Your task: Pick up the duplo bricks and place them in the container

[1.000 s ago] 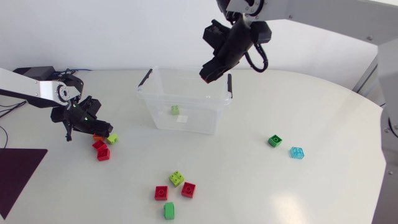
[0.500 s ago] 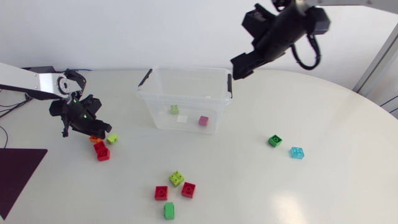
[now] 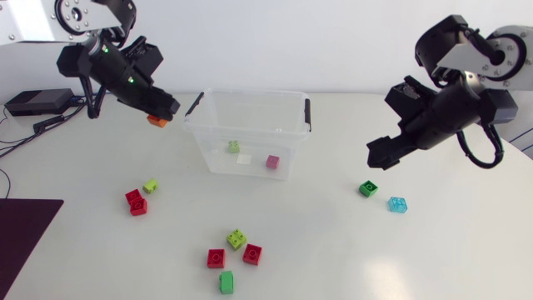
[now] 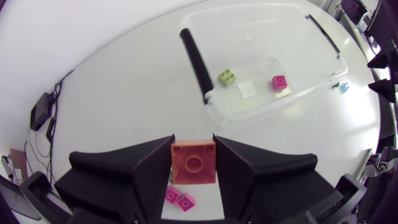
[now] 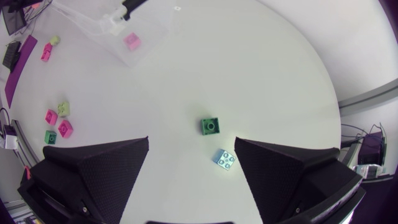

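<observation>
Left gripper (image 4: 193,149) clamps an orange brick (image 4: 193,163) near the container (image 3: 246,92) — right gripper (image 5: 191,142) wide open.

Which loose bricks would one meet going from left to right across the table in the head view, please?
red brick pair → lime brick near it → single red brick → green brick → second lime brick → another red brick → dark green brick → cyan brick

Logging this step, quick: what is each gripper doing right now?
Left gripper: shut on the orange brick.
Right gripper: open, holding nothing.
</observation>
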Controlling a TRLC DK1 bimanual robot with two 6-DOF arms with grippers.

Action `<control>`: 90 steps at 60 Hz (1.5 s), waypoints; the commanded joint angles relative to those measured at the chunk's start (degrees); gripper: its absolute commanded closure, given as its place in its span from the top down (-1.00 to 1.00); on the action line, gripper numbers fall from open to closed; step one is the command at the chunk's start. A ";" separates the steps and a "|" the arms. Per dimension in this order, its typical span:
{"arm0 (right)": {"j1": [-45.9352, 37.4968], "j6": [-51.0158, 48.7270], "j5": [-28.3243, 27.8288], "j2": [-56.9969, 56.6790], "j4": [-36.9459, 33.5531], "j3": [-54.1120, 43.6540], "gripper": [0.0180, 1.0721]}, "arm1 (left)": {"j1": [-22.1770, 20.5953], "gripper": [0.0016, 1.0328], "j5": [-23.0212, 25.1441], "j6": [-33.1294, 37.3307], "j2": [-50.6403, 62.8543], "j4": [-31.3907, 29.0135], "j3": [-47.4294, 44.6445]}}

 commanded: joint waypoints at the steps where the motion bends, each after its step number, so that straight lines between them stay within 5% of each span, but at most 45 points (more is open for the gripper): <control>1: -1.21 1.05 0.80 -1.16 0.75 -3.30 0.89 | -1.76 -0.26 0.17 -2.85 -0.37 -1.33 2.89; 14: -7.63 4.03 1.50 -3.89 1.90 -10.24 0.89 | -5.98 -0.26 5.53 -7.86 7.71 -0.89 13.26; 41: -15.19 12.38 1.76 13.34 9.72 -12.70 0.89 | -7.29 -0.21 7.46 -10.93 15.45 13.87 16.07; 49: -16.33 15.20 1.32 18.26 11.65 -11.03 0.87 | -7.73 0.67 7.46 -11.90 18.26 13.78 18.36; 57: -16.33 16.95 0.45 21.43 12.53 -9.45 0.80 | -7.65 0.90 7.46 -11.55 17.73 13.08 18.09; 69: -15.98 18.98 -0.35 24.24 13.24 -6.72 0.63 | -4.13 0.90 7.37 -9.70 12.02 11.68 14.67; 90: -14.84 20.29 -0.17 26.00 14.99 -6.55 -0.09 | 7.74 0.90 7.29 1.46 -3.45 7.28 -2.65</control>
